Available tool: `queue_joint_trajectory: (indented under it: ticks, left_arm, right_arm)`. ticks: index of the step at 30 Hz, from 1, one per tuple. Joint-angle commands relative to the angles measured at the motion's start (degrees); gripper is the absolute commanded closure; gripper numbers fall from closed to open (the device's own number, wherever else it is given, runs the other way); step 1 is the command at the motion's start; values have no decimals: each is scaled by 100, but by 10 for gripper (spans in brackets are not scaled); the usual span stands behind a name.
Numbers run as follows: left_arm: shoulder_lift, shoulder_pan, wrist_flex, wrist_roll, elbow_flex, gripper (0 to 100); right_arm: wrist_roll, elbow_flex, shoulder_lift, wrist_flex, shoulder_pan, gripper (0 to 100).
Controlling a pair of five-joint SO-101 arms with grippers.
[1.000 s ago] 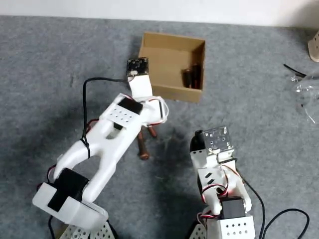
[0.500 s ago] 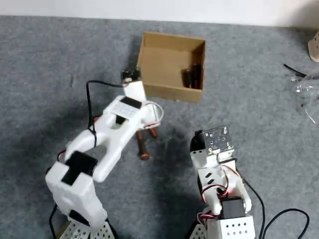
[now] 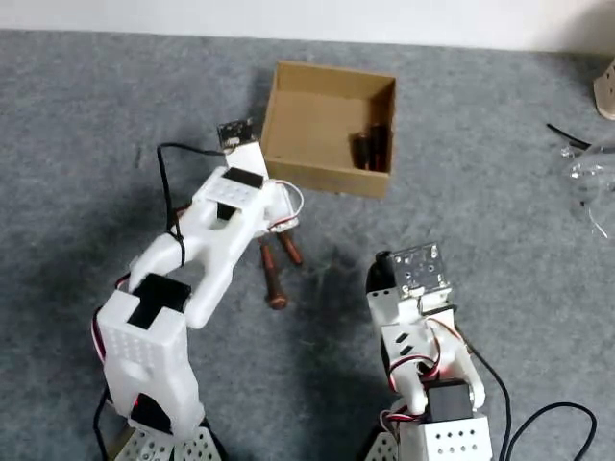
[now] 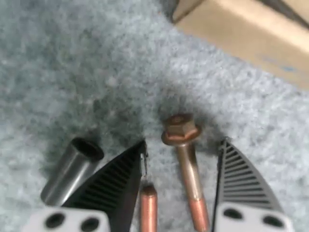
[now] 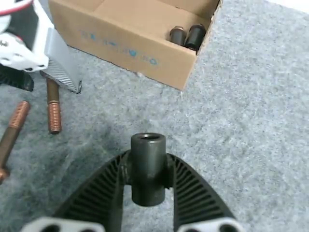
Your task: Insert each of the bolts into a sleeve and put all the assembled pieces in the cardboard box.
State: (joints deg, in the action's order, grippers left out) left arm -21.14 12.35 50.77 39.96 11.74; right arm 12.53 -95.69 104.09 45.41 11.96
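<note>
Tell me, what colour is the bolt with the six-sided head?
The bolt is copper-brown, clearest in the left wrist view.

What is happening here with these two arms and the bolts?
The left gripper is open, its jaws either side of a copper bolt lying on the carpet. The right gripper is shut on a dark sleeve. Two assembled pieces lie in the cardboard box; a second bolt and a loose sleeve lie on the carpet.
</note>
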Motion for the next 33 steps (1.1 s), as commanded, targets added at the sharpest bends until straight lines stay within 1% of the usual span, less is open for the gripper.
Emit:
queue_joint_trajectory:
  ticks: [1, 3, 7, 8, 10, 13, 15, 18, 22, 30, 33]
  left_arm:
    - [-31, -57, 18, 26, -242, 778]
    - [-48, -75, 18, 26, -242, 815]
    - [-48, -84, 26, 0, -242, 982]
    - [-48, -84, 26, 0, -242, 1000]
    - [-48, -66, 26, 0, -215, 976]
    - [-31, -92, 26, -9, -207, 997]
    - [-13, -92, 62, -9, -207, 994]
    - [4, -48, 343, -18, -374, 994]
    - [4, -40, 1134, -26, -1059, 994]
    - [4, -40, 3490, -35, -3354, 994]
    - [4, -40, 4343, -396, -4277, 994]
  right_arm:
    - [-35, -620, 119, -295, -57, 995]
    - [-35, -620, 119, -295, -57, 995]
    - [-35, -620, 119, -295, -57, 995]
    - [-35, -620, 119, -295, -57, 995]
    - [-35, -620, 119, -295, -57, 995]
    - [-35, -620, 119, -295, -57, 995]
    - [-35, -620, 119, -295, -57, 995]
    - [-35, -620, 119, -295, -57, 995]
    - [-35, -620, 119, -295, -57, 995]
    - [-35, -620, 119, -295, -57, 995]
    - [-35, -620, 119, -295, -57, 995]
